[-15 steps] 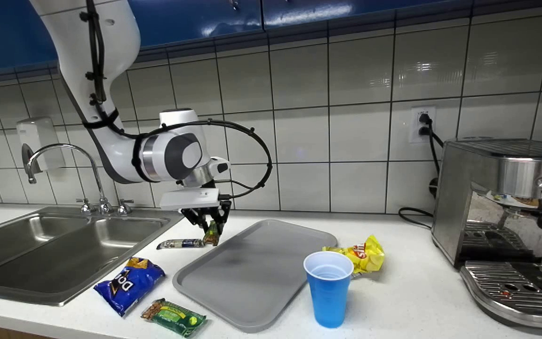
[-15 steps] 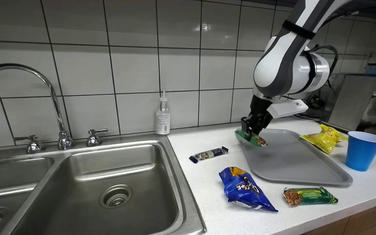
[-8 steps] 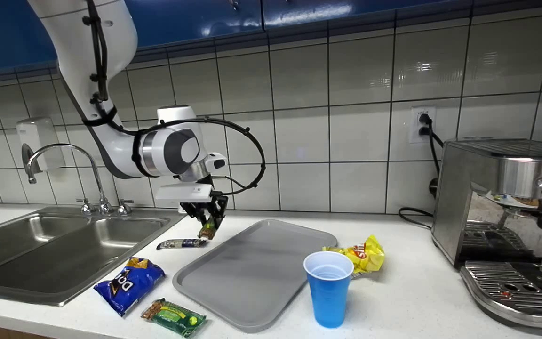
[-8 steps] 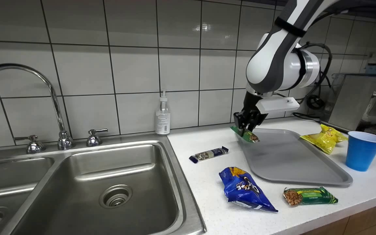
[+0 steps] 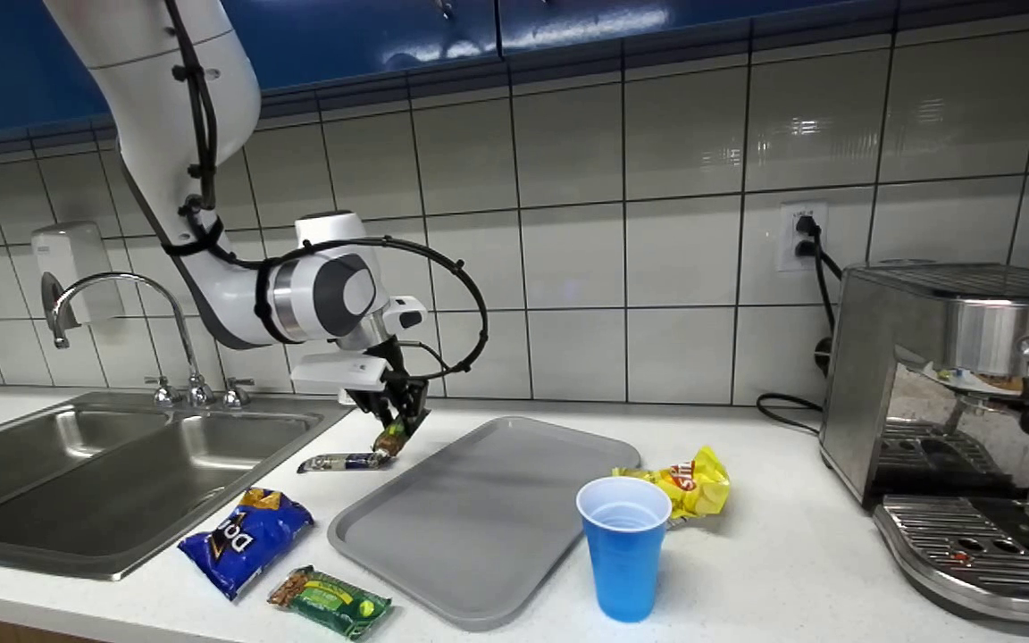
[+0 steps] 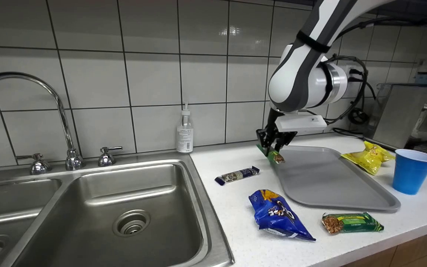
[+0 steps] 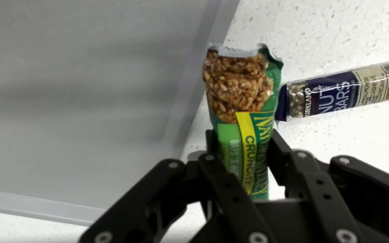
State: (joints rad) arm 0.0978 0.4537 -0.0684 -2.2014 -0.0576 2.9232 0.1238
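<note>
White tabletop [image 5: 791, 572]: is stretching out before me, carrying a grey tray [image 5: 488, 513].
Jaws: are grasping a green granola bar [image 7: 243, 114].
Granola bar: is hanging slanted by the tray's edge, near a nut bar [image 6: 237, 175].

The white arm [image 5: 238, 299] carries dark grey panels [image 6: 302, 78], a silver band [image 6: 334, 81], black cables [image 5: 484, 314] and a black, screw-studded gripper [image 7: 243, 145].

Kitchen, double steel sink [image 6: 87, 226] with arched tap [image 6: 65, 122], espresso machine [image 5: 970, 326], tiled wall [image 5: 684, 250], blue overhead cabinets [image 5: 354, 40]
</note>
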